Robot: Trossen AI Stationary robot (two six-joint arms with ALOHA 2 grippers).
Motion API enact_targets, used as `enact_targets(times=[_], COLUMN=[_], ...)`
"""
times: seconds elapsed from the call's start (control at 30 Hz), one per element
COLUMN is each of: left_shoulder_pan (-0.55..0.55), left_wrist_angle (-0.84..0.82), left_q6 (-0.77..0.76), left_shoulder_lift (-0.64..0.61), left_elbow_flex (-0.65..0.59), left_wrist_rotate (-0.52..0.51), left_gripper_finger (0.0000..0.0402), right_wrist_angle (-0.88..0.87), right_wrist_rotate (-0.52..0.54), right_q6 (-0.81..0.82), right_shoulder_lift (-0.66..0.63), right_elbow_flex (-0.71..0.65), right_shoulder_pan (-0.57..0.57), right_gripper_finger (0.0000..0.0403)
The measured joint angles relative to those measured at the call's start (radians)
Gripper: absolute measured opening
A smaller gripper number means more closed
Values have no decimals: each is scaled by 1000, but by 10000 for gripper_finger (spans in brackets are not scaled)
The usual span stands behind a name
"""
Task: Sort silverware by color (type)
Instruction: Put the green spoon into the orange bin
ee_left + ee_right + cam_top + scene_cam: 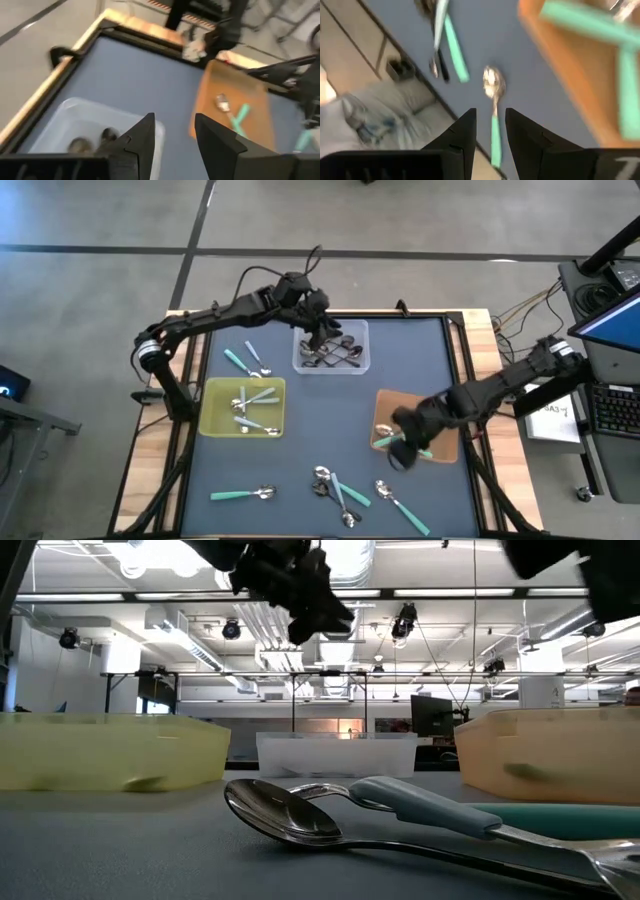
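My left gripper (322, 323) hovers open over the clear tray (358, 330), which holds dark metal spoons (335, 356); the left wrist view shows its fingers (174, 135) apart with nothing between them. My right gripper (399, 452) is open over the near edge of the orange-brown tray (440, 408), where teal-handled spoons (592, 22) lie. Below its fingers (490, 125) a teal-handled spoon (493, 95) lies flat on the mat. The yellow tray (212, 420) holds pale-blue-handled spoons (252, 402). More spoons lie loose on the mat (336, 486).
Loose spoons lie beside the yellow tray (248, 360), at the near left (242, 494) and near right (402, 506). In the low view a spoon bowl (285, 810) lies close to the camera. Bare mat lies between the three trays (330, 415). A raised frame edges the table (458, 350).
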Motion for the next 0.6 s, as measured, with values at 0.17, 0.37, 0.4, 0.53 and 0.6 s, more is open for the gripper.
enact_targets(times=[0.17, 0.37, 0.4, 0.53, 0.6], left_shoulder_pan=[-46, -121, -132, -180, -203], left_wrist_angle=[-35, -74, -84, -128, -156], left_q6=[0, -20, -30, -58, -66], left_shoulder_lift=[0, -2, -2, -2, -2], left_elbow_flex=[69, 158, 178, 262, 308], left_wrist_rotate=[49, 54, 54, 54, 53], left_gripper_finger=[123, 123, 123, 123, 123], right_wrist_angle=[31, 144, 186, 279, 274], right_wrist_rotate=[-2, -30, -34, -34, -33], right_q6=[52, 134, 151, 220, 258], right_shoulder_lift=[91, 238, 258, 335, 370], right_elbow_flex=[0, 0, 0, 0, 1], right_shoulder_pan=[157, 276, 291, 342, 361], right_gripper_finger=[96, 96, 96, 96, 96])
